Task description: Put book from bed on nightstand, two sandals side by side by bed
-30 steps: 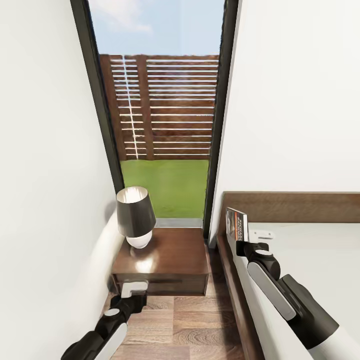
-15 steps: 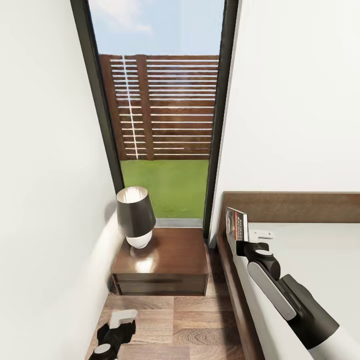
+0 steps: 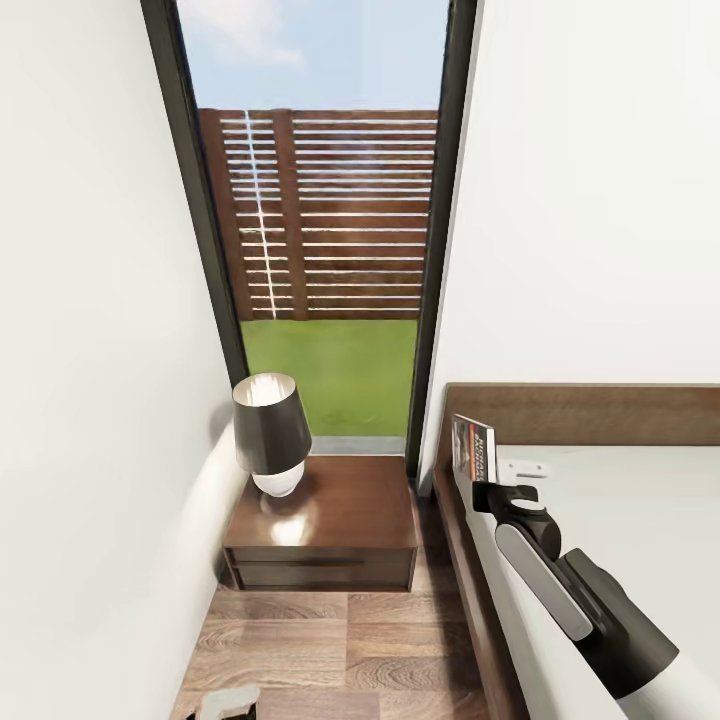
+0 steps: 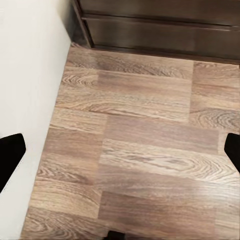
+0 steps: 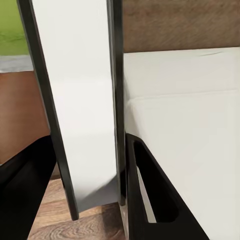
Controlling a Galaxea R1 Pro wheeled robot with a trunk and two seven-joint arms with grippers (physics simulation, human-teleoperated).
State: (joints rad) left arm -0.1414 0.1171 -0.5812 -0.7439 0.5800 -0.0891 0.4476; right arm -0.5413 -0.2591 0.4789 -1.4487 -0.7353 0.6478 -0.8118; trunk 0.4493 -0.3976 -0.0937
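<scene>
Right claw (image 3: 490, 490) grips book (image 3: 473, 448) upright, edge-on.

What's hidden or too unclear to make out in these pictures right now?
- Left pincer: head view, cut by the bottom edge; only dark tips at the left wrist view's sides.
- Book cover print: head view, too small to read; right wrist view shows it edge-on.
- Bed: head view, cut by the right edge, partly behind the right arm.

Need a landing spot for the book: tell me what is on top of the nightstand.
On the nightstand stands one lamp, at its back left corner; the rest of the top looks bare. The patch under the lamp's base is hidden. The right gripper holds the book upright beside the bed.
</scene>
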